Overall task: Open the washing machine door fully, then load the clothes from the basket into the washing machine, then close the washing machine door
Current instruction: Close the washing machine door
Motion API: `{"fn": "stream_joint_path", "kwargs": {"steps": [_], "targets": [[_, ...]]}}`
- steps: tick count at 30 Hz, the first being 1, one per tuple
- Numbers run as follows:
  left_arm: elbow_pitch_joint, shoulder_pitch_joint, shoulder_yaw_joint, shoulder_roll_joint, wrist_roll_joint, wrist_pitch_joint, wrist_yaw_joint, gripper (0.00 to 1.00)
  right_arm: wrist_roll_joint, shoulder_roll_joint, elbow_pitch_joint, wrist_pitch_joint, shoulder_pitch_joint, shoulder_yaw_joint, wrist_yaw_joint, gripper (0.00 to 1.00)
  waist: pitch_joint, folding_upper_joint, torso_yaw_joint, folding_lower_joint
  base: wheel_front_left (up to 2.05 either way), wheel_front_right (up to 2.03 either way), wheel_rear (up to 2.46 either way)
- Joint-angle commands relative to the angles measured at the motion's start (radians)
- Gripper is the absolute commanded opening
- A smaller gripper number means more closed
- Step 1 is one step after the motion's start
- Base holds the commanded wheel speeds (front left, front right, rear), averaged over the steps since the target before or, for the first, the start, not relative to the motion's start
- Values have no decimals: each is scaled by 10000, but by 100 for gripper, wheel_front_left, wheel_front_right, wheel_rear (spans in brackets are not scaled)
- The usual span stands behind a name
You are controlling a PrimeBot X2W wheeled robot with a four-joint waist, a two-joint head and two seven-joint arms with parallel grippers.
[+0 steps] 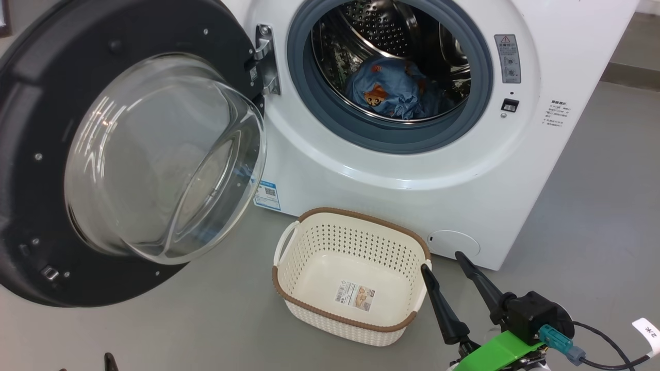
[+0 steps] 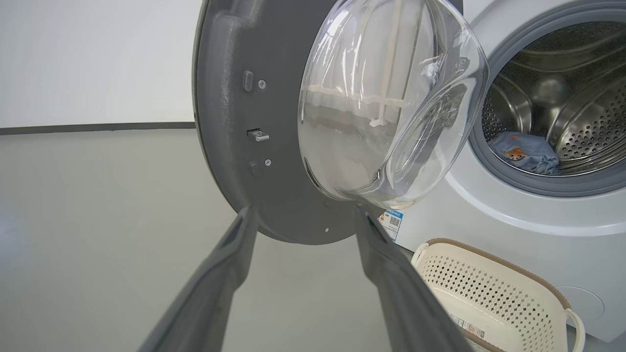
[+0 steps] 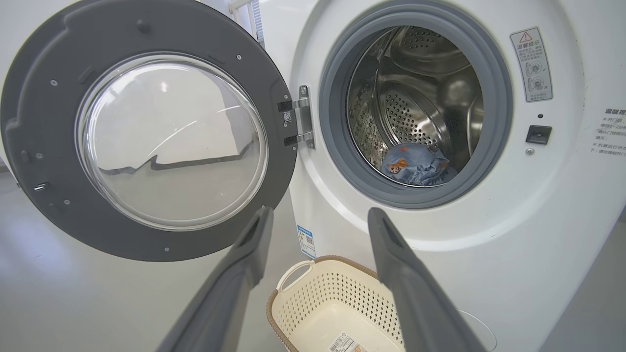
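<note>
Grey floor [image 1: 593,206], basket [image 1: 361,216] empty, clothes [image 1: 392,90] inside the washing machine [image 1: 361,170]; left gripper [image 2: 304,211] and right gripper [image 1: 441,262] both released, empty. Loading looks done; washing machine door [image 1: 31,206] needs pushing shut.

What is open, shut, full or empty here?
washing machine door: swung wide open
washing machine: loaded, not shut
clothes: bunched inside the washing machine
basket: upright, empty
left gripper: open, holding nothing
right gripper: open, holding nothing
</note>
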Motion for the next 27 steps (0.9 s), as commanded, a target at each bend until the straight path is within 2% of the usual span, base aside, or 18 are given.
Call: {"fn": "stream_joint_path", "kwargs": {"steps": [1,5,6,7,8,18,23,27], "targets": [[-250,-125,313,116,34,-53,78,100,71,47,-208,-48,-37,308,27,100,-13,0,4,0,0,0,0],[-279,-95,313,116,40,-53,111,100,66,47,-181,-48,-21,287,27,100,-72,0,-1,0,0,0,0],[-283,-83,313,116,42,-53,107,78,66,47,-179,-48,-25,278,27,100,-83,0,-7,0,0,0,0],[-282,-70,312,116,58,-53,96,7,70,47,-177,-48,-27,276,27,100,-88,0,-15,0,0,0,0],[-280,-59,306,116,103,-53,70,0,74,47,-176,-48,-30,278,27,100,-91,0,-24,0,0,0,0],[-427,-159,633,116,-204,-53,-106,0,138,47,-225,-48,-4,254,27,100,-50,0,-54,0,0,0,0],[-596,-503,1564,116,-477,-53,-378,0,165,47,-234,-48,15,223,27,100,-31,0,-109,0,0,0,0],[-621,-873,2192,172,-563,-53,-773,0,130,47,-234,-48,33,196,27,100,8,0,-120,0,0,0,0]]}}
